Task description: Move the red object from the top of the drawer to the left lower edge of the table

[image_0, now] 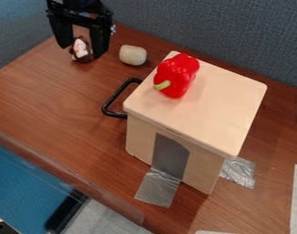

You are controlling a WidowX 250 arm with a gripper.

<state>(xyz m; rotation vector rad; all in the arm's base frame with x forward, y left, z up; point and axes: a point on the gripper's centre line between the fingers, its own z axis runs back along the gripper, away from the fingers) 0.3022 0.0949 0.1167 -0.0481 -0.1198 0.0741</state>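
Near the top left corner hangs the black gripper [82,45], its two fingers apart on either side of a small brown and pale object [82,50]; whether they touch it I cannot tell. The red object, a shiny bell pepper [179,73] with a green stem, lies on top of the light wooden drawer box [214,112], near its upper left edge. The gripper is well to the left of the pepper and away from it. The brown wooden table [55,98] extends left of the box.
A whitish rounded block [133,55] sits between the gripper and the box. A black handle [115,96] juts from the box's left side. Silver tape [158,186] fixes the box to the table. Grey partitions [205,29] stand behind; the table's edge [65,173] runs along the lower left.
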